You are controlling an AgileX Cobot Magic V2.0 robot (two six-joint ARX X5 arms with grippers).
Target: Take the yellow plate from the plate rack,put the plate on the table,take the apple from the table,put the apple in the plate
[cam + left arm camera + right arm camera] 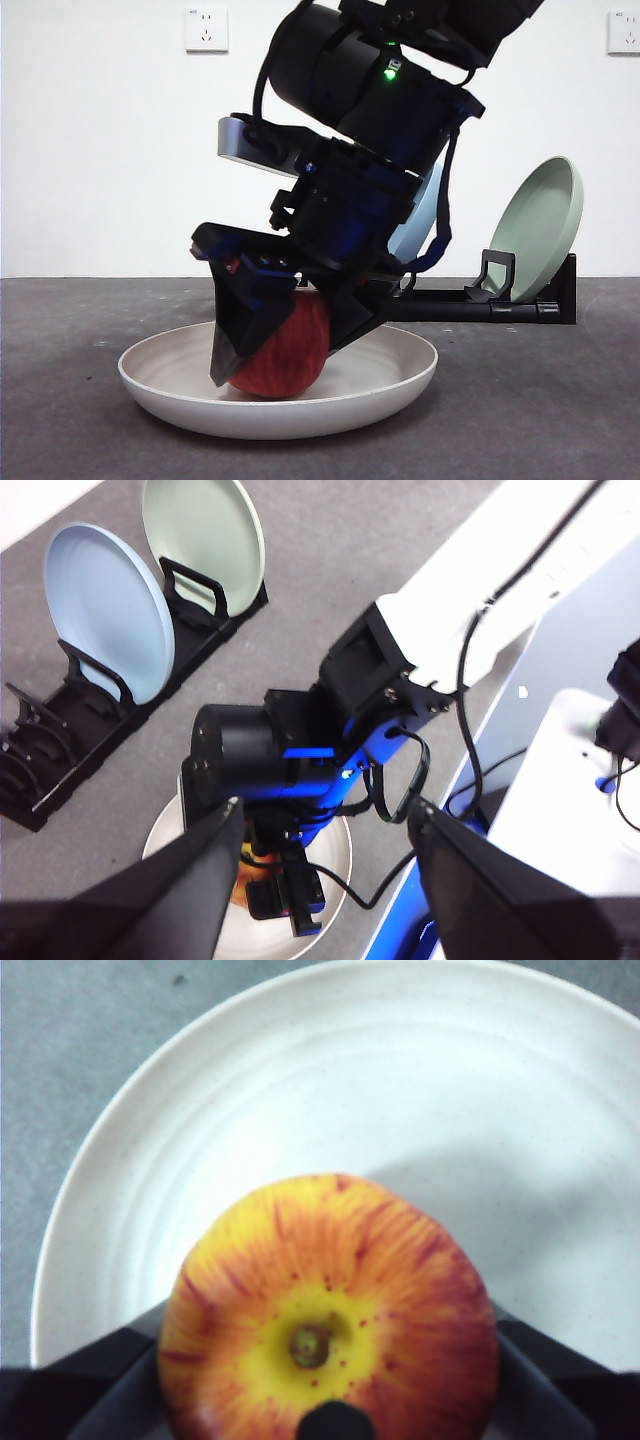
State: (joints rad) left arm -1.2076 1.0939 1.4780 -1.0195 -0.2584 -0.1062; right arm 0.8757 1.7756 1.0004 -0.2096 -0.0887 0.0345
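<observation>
right gripper (pixel 285 335) is clamped on the apple (pixel 283 350), 1 jaw on each side, seen clearly in the right wrist view. The apple sits inside the yellow plate (pixel 400 365), its underside on or just off the plate floor, slightly off the plate's centre. I can't tell from the front view whether its weight is on the plate yet.

The yellow plate lies flat on the table (pixel 560 400), in front of the plate rack (pixel 500 300). 2 plates remain in the rack: the blue plate (pixel 110 610) and the sage-green plate (pixel 540 225).

left gripper (pixel 325 880) is parked high above the plate, jaws spread, holding nothing.

Looks like the last step, with release pending.

Risks:
- If the apple isn't fully seated, opening the jaws drops it. It's round, so it could roll toward the plate rim.
- The jaws reach low around the apple. Opening wide could make a fingertip scrape the plate floor and shove the plate.
- A tilted retreat may drag the apple with 1 jaw. A straight lift away from the plate is safer.
</observation>
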